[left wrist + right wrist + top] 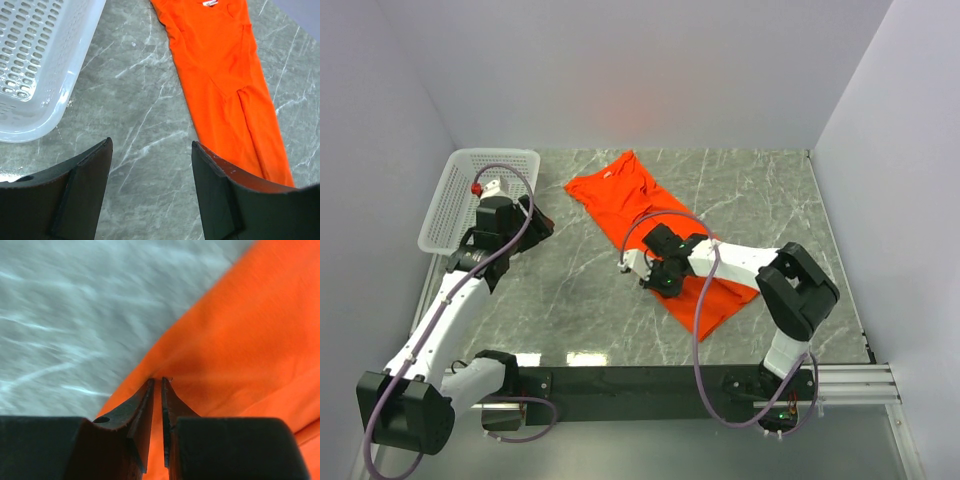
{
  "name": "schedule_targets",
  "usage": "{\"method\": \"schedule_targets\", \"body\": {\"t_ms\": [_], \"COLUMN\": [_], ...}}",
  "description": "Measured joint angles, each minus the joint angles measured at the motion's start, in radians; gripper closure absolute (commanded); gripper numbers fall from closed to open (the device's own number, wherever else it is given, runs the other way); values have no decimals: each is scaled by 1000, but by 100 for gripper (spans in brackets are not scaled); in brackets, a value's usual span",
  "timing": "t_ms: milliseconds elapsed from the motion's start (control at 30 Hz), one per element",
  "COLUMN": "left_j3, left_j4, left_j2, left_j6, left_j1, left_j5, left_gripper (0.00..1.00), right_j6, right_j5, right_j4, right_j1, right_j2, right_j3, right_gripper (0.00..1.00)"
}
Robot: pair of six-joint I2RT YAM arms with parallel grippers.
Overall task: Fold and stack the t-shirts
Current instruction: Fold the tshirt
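Jaws of the right gripper [156, 380] are pinched together on the left edge of the plain orange-red short-sleeved cloth t-shirt [625, 200], which lies diagonally on the grey marble table [570, 300]. The left gripper [150, 145] hangs with jaws apart beside the white plastic mesh basket [30, 60].

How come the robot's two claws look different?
The left gripper stands wide open; the right gripper is pinched nearly shut. The left one hangs over the table, holding nothing; the right one nips the edge of the t-shirt. Both have two dark fingers.
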Motion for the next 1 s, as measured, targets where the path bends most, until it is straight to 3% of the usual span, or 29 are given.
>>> {"method": "schedule_targets", "body": {"t_ms": [300, 500, 633, 800, 900, 1000], "left_j3": [-19, -20, -22, -41, -43, -43], "left_j4": [0, 0, 2, 22, 39, 47], "left_j2": [-17, -17, -18, -11, 23, 57], "left_j6": [-3, -1, -2, -5, -12, -15], "left_j1": [0, 0, 0, 0, 0, 0], "left_j5": [35, 55, 73, 120, 158, 189], "left_gripper": [31, 30, 31, 31, 32, 32], "right_j6": [60, 82, 74, 76, 144, 252], "right_j5": [-58, -111, -151, -203, -203, -179], "right_j4": [-48, -109, -172, -220, -212, -209], "right_j1": [204, 241, 167, -48, -178, -246], "right_j2": [153, 257, 240, 183, 181, 240], "right_j3": [200, 363, 401, 467, 544, 662], "right_gripper": [82, 75, 73, 75, 76, 83]}}
